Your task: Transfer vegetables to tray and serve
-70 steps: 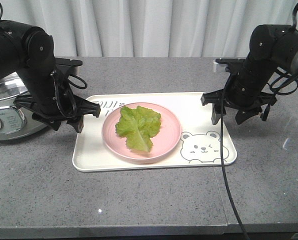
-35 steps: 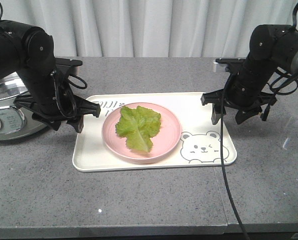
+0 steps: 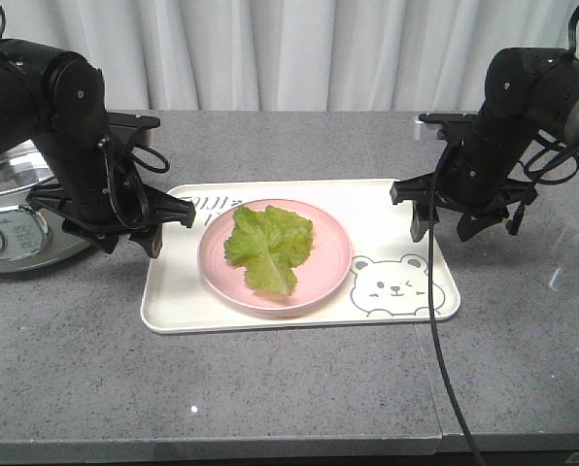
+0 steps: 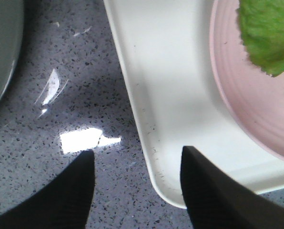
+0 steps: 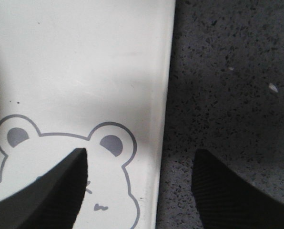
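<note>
We see the left end effector point(image 4: 136, 151) and the right end effector point(image 5: 141, 151) with jaws apart, each astride a short rim of the cream-white rectangular plastic tray point(image 3: 178, 296) on the grey speckled bench point(image 3: 270, 388). The bright green crinkly lettuce leaf point(image 3: 265, 245) lies on the round pink plate point(image 3: 328, 254) inside the tray. We fear an uneven lift may tilt the tray, so the plate slides.

We see the lettuce leaf point(image 3: 266, 245) on the plate point(image 3: 330, 260), the plate on the tray point(image 3: 391, 199), and a cooker point(image 3: 6, 231) left of the tray on the countertop point(image 3: 270, 388).
</note>
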